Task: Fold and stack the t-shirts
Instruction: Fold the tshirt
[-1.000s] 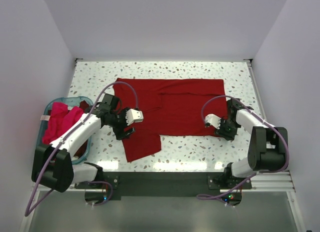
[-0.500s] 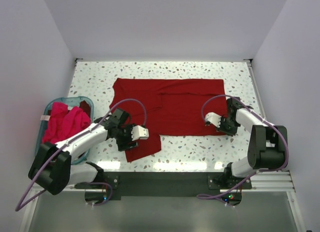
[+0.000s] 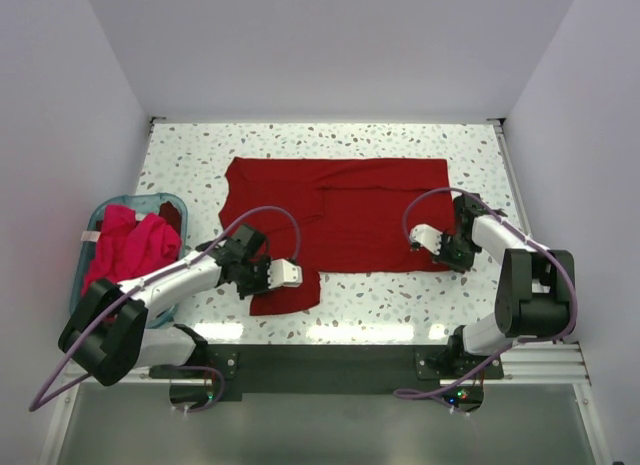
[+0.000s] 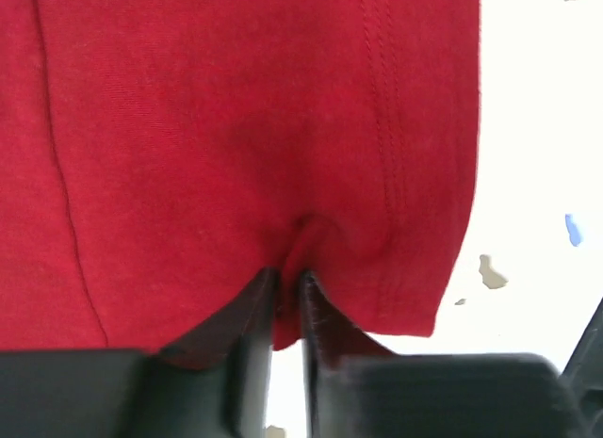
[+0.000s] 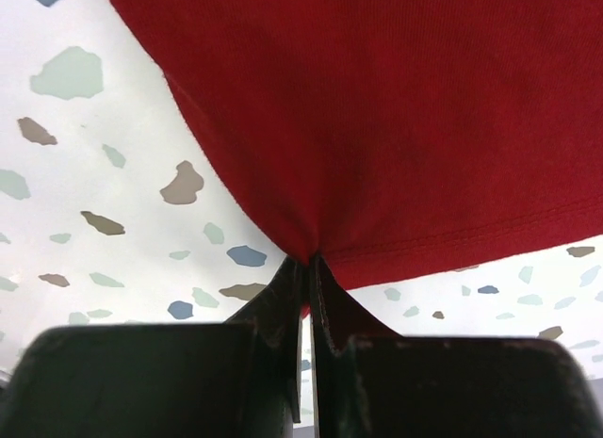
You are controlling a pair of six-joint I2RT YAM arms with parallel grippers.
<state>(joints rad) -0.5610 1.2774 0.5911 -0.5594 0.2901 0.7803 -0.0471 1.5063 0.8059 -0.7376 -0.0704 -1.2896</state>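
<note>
A deep crimson t-shirt (image 3: 350, 210) lies spread across the speckled table (image 3: 400, 140), one flap reaching toward the near edge at the left. My left gripper (image 3: 262, 283) is shut on that flap's left edge, the cloth puckered between the jaws. At the right, my right gripper (image 3: 447, 253) is shut on the shirt's near right corner (image 5: 311, 257), which bunches into a point at the jaw tips. Brighter pinkish-red t-shirts (image 3: 125, 245) sit heaped in the basket at the left.
A teal plastic basket (image 3: 178, 297) stands at the table's left edge, beside the left arm. White walls close in the table at the back and both sides. Both arm bases are bolted to the black rail (image 3: 330, 360) at the near edge.
My left gripper slid down the flap toward the near edge and shut on its left edge. My right gripper closed on the right corner and has stayed there.
</note>
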